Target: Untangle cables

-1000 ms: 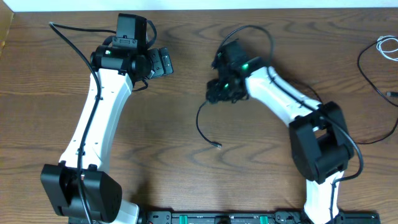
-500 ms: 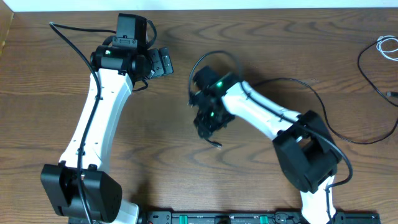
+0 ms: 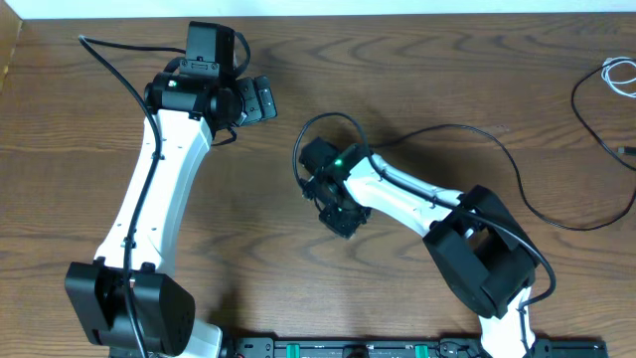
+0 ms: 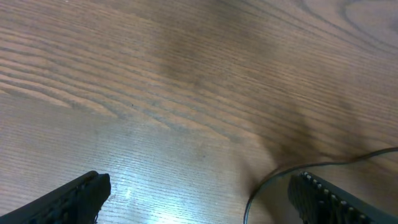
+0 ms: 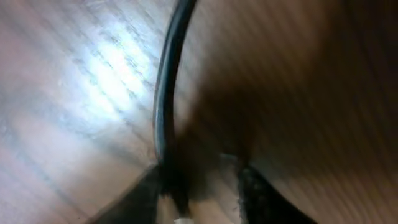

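Right end effector (image 3: pixel 343 214) is closing on the thin black rubber cable (image 5: pixel 166 93) — loop just above it, the rest trailing right across the brown wooden worktop (image 3: pixel 79 199). Best to drag slow and low so the loop opens. Left end effector (image 4: pixel 199 208) spread, empty. Right wrist view blurred — grip unclear; short white cable (image 3: pixel 621 72) cut off at the edge of the overhead view.

One counter (image 3: pixel 298 288) carries my two arms, the left arm (image 3: pixel 149 199) and the right arm (image 3: pixel 417 199), each ending in one gripper: the left gripper (image 3: pixel 260 99) and the right gripper (image 3: pixel 338 214). I count three thin cables: the long black cable (image 3: pixel 467 127), a second black cable (image 3: pixel 586 124) and one white cable (image 3: pixel 621 75).
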Controlling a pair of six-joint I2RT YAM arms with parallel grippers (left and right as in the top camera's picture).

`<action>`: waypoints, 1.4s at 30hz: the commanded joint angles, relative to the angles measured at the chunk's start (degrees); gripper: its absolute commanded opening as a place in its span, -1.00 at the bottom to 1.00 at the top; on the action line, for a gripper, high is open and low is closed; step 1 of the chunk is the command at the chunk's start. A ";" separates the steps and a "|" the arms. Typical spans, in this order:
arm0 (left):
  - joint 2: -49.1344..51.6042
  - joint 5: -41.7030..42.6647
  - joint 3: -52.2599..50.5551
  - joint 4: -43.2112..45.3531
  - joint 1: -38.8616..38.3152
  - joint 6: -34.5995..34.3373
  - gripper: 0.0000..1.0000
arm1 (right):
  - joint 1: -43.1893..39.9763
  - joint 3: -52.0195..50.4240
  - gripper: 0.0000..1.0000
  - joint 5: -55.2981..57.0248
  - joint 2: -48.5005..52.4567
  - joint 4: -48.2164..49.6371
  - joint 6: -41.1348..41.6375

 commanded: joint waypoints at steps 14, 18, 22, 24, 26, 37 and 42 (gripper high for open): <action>0.17 -0.72 -0.17 -0.13 0.04 0.48 0.94 | -4.74 4.11 -0.98 5.44 -2.05 -2.60 11.96; 0.17 -0.72 -0.17 -0.15 0.04 0.48 0.94 | -10.75 12.59 -0.98 7.32 -5.70 -6.36 11.91; 0.17 -0.72 -0.17 -0.13 0.04 0.48 0.94 | -19.98 22.95 -0.98 11.32 -9.64 -10.67 11.91; 0.17 -0.72 -0.17 -0.13 0.04 0.48 0.94 | -25.66 28.06 -0.98 13.16 -11.23 -12.52 11.91; 0.17 -0.72 -0.17 -0.13 0.04 0.48 0.94 | -32.20 33.14 -0.98 13.81 -12.52 -13.92 11.65; 0.17 -0.72 -0.17 -0.13 0.04 0.48 0.94 | -70.73 50.88 -0.98 14.01 -13.46 -19.93 16.33; 0.17 -0.72 -0.17 -0.13 0.04 0.48 0.94 | -81.22 50.86 -0.98 15.98 -11.87 -26.80 22.93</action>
